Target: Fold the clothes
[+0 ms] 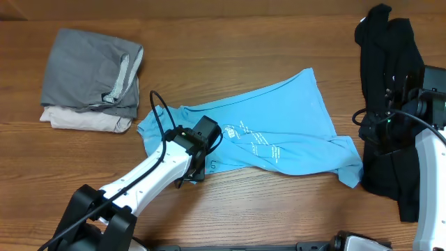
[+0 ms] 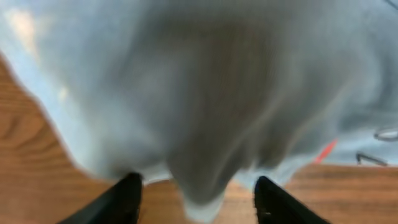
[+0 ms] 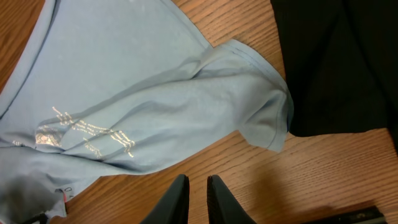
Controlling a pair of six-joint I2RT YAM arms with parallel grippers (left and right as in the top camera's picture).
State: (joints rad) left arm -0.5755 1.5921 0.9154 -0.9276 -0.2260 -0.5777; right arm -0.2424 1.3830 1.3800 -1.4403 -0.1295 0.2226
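Observation:
The light blue T-shirt (image 1: pixel 279 111) lies crumpled and partly doubled over in the middle of the wooden table, with pale lettering (image 1: pixel 254 139) on its front. My left gripper (image 1: pixel 211 137) hovers over the shirt's left end. In the left wrist view it (image 2: pixel 199 186) is open, and a blurred fold of blue fabric (image 2: pixel 199 81) droops between the fingers without being pinched. My right gripper (image 3: pixel 197 179) stands high over the table near the shirt's right sleeve (image 3: pixel 261 112). Its fingers are only slightly apart, with nothing between them.
A long black garment (image 1: pixel 383 42) lies along the right edge, under the right arm (image 1: pixel 426 104), touching the shirt's sleeve. A folded grey garment (image 1: pixel 90 70) sits on a beige one (image 1: pixel 77 120) at the back left.

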